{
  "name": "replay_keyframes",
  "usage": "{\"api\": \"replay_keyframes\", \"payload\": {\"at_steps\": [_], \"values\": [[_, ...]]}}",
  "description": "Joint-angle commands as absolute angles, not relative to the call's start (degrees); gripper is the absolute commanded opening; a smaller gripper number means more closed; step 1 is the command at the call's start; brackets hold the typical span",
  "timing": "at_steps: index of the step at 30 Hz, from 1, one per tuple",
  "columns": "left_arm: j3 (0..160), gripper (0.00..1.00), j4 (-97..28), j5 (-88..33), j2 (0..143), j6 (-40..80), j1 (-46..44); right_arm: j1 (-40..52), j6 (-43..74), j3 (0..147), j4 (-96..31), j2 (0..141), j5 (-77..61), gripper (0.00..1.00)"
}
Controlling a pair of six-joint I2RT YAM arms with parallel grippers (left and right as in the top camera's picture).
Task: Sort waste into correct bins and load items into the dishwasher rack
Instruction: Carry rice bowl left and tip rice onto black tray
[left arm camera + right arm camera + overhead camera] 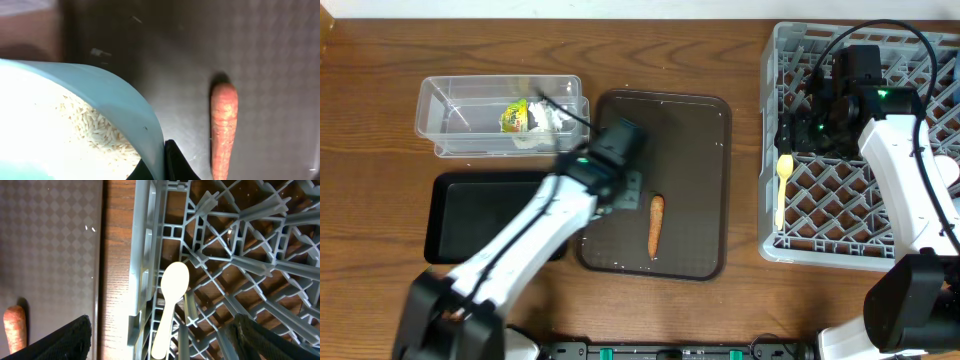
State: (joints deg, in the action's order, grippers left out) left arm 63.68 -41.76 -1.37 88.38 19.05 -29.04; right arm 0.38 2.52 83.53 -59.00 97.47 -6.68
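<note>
Left gripper (166, 159) pinches the rim of the pale blue-rimmed white bowl (115, 97), rice grains (95, 127) inside, over the dark brown serving tray (700, 140). The carrot-like stick (656, 222) lies on that tray just beside. Right gripper (160, 327) is spread wide above the pale yellow spoon (172, 287), which lies in the dishwasher rack (860, 190) by its left wall. Yellow-green wrapper (514, 117) and white tissue (548, 122) sit in the clear tub (440, 100); the black tray (470, 215) is next to it.
</note>
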Motion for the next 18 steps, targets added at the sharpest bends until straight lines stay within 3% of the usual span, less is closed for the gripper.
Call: {"api": "replay_keyframes", "payload": {"at_steps": [1, 18], "values": [[65.6, 0.06, -42.3, -6.7, 83.6, 18.3, -23.7, 0.4, 2.7, 84.3, -59.1, 96.7, -7.1, 0.88], [54.0, 0.06, -38.0, -52.4, 81.8, 4.7, 18.3, 0.3, 2.7, 84.3, -59.1, 96.7, -7.1, 0.88]]}}
